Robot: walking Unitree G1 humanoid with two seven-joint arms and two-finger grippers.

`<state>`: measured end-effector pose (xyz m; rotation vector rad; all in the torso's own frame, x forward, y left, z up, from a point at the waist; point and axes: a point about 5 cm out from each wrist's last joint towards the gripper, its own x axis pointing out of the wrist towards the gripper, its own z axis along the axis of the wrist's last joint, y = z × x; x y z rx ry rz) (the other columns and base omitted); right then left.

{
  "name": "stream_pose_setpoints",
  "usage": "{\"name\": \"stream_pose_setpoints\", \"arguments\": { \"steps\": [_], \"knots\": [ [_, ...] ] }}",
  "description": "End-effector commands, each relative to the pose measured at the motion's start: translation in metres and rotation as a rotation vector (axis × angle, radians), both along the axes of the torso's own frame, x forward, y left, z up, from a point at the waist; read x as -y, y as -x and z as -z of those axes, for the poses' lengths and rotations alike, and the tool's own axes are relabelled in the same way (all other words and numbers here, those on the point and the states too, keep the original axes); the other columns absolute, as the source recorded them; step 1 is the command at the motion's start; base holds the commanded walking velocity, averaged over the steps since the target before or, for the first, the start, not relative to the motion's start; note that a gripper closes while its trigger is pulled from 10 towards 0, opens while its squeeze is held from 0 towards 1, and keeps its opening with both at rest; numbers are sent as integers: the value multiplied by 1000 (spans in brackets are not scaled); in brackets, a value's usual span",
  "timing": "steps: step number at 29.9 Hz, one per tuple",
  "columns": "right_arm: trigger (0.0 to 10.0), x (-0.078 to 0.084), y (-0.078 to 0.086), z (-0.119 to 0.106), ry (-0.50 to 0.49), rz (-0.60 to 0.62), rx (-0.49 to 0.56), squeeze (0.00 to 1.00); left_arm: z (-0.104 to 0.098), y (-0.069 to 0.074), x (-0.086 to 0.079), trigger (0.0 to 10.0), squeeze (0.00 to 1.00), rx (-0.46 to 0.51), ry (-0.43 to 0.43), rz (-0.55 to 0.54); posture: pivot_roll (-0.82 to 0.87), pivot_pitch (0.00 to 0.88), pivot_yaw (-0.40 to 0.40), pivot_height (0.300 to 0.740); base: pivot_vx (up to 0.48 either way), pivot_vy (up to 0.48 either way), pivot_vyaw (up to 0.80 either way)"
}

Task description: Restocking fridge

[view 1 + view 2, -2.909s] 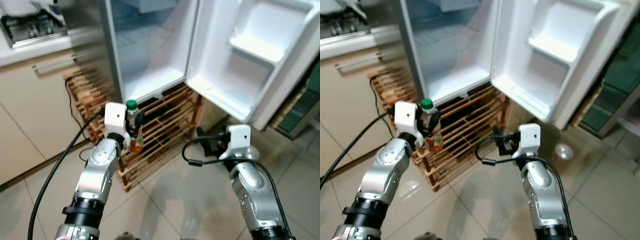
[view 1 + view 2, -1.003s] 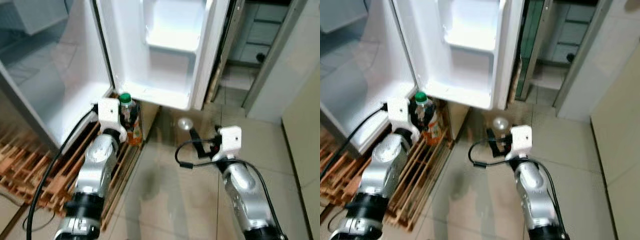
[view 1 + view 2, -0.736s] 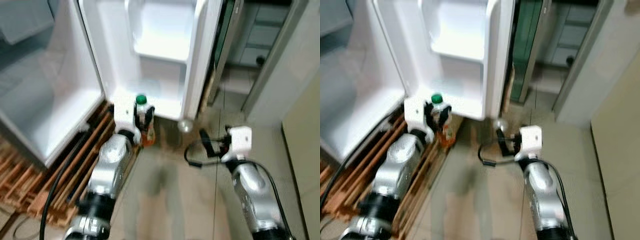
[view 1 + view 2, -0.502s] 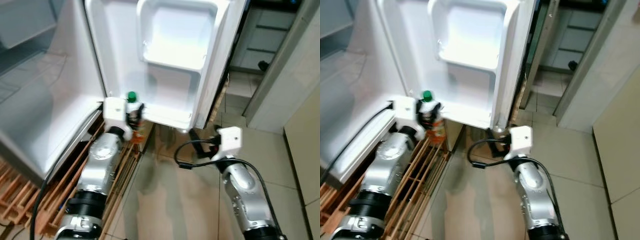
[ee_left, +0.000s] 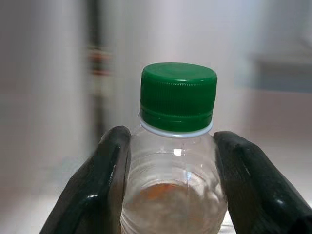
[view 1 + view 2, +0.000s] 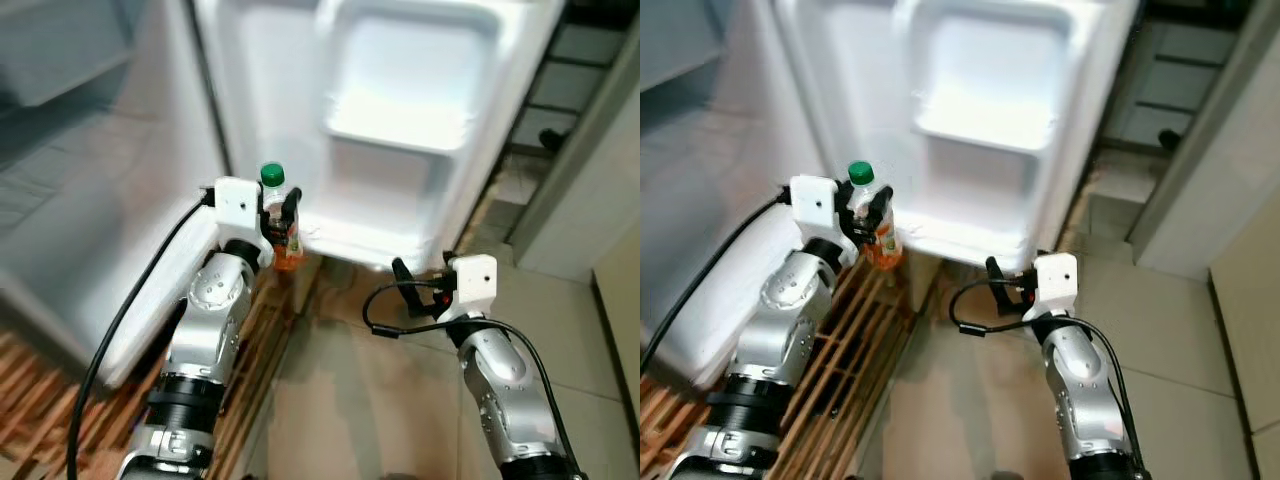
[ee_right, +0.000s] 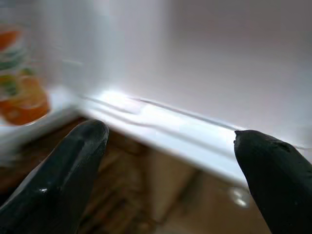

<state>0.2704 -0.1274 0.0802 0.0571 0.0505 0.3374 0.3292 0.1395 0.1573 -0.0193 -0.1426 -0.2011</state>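
Observation:
A small clear bottle [image 6: 280, 222] with a green cap [image 5: 178, 95] and an orange label is held upright in my left gripper [image 6: 283, 222], which is shut on it. It hangs just in front of the lowest shelf [image 6: 370, 243] of the open white fridge door [image 6: 420, 110]. Both black fingers [image 5: 102, 183] press the bottle's shoulders in the left wrist view. My right gripper [image 6: 408, 283] is open and empty, low beside the door's bottom edge. Its fingers [image 7: 68, 168] stand wide apart in the right wrist view.
The fridge's inner compartment [image 6: 90, 170] lies open on the left. A wooden slatted rack [image 6: 855, 350] stands on the tiled floor [image 6: 350, 400] under the fridge. A dark doorway [image 6: 590, 90] and a wall are on the right.
The camera has moved closer to the fridge door, whose shelves now loom larger. My left gripper with the bottle has risen toward the lowest door shelf. The right gripper stays low.

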Motion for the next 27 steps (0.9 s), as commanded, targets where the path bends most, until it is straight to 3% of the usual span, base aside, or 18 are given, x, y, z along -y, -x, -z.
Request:
{"name": "stream_pose_setpoints", "arguments": {
  "steps": [1, 12, 27],
  "knots": [
    [10000, 9, 1, -1, 17, 15, 2, 0, -19, -2, 11, 10000, 0, 74, 11, 25, -146, 0, 19, 740, 0, 0, 0],
    [10000, 11, -6, -4, 5, 42, 6, 0, -12, -2, 21, 10000, 0, 26, -18, 76, -148, 0, 25, 740, 0, 0, 0],
    [10000, 11, -6, -4, 11, 34, 10, 0, -12, 2, 36, 10000, 0, 28, 10, 111, -147, 0, 26, 740, 330, -330, 0]
  ]
}}
